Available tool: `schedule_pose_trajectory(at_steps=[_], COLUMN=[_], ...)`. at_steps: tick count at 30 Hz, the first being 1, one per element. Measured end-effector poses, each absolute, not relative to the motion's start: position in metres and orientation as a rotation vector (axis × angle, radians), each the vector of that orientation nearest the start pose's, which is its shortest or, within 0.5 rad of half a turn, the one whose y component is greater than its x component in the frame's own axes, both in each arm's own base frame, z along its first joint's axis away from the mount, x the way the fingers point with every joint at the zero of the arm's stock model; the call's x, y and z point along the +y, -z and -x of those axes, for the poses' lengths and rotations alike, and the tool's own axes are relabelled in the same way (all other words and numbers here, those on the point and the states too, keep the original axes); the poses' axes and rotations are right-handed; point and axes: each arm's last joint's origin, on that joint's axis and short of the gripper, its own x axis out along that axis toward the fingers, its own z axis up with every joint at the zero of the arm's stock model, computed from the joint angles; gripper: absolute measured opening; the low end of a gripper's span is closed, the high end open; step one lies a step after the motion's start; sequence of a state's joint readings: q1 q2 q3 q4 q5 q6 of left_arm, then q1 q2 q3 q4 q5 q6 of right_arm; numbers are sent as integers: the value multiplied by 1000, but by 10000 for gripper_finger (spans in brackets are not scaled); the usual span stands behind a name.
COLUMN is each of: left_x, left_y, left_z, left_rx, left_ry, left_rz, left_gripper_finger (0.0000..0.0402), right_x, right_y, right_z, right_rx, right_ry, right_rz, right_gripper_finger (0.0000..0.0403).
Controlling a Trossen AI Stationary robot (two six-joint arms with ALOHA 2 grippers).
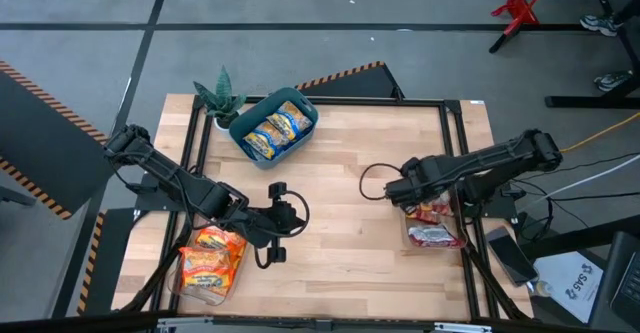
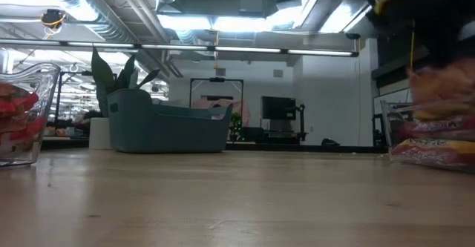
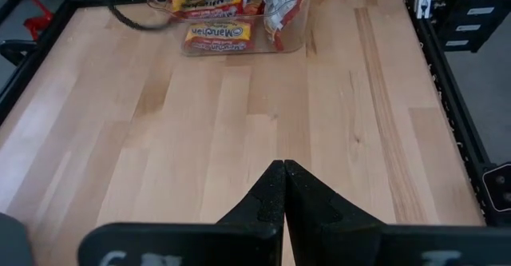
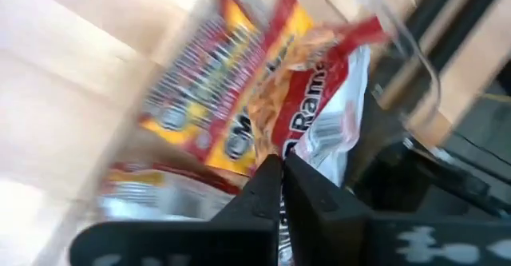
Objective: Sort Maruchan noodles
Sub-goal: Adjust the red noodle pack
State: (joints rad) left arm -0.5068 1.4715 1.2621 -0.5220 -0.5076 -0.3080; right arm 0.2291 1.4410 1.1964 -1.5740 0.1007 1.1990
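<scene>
Red-white Maruchan noodles (image 1: 432,225) lie piled in a clear tray (image 1: 452,243) at the table's right; they show close up in the right wrist view (image 4: 263,90). My right gripper (image 1: 408,199) hangs shut just above that pile, pointing down, with a Maruchan packet between its fingers (image 4: 281,174). Orange packets (image 1: 210,255) fill a clear tray (image 1: 190,285) at the near left. Blue and yellow packets (image 1: 275,128) rest in the teal bin (image 1: 246,131) at the far side. My left gripper (image 1: 298,215) hovers shut beside the orange tray, fingers together (image 3: 283,182) over bare wood.
A small potted plant (image 1: 220,95) stands at the far left next to the bin. A black frame (image 1: 455,153) runs along the table's edges. Bare wood (image 1: 340,183) lies between the two trays. In the low view the bin (image 2: 167,128) sits far back.
</scene>
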Motion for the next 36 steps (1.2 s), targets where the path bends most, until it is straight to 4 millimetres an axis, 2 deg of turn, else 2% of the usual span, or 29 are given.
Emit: schedule_pose_trajectory(at_steps=[6, 10, 18, 25, 36], left_x=[-141, -142, -148, -150, -149], left_y=[-312, -312, -312, -312, -312], left_z=[-282, -282, -278, -278, -278], left_rx=[628, 628, 627, 627, 625], left_ry=[-99, -94, -73, -69, -75], left_rz=[-55, -56, -63, -64, -66], left_gripper_finger=[0, 0, 0, 0, 0], right_x=[47, 47, 44, 42, 43], right_y=[-315, -325, -293, -263, -261], right_z=[-224, -225, -218, -204, -206], right_rx=[1355, 1307, 1368, 1489, 1494], right_ry=[881, 885, 999, 1078, 1070], right_rz=[-599, -631, -560, -502, -538], right_gripper_finger=[0, 0, 0, 0, 38])
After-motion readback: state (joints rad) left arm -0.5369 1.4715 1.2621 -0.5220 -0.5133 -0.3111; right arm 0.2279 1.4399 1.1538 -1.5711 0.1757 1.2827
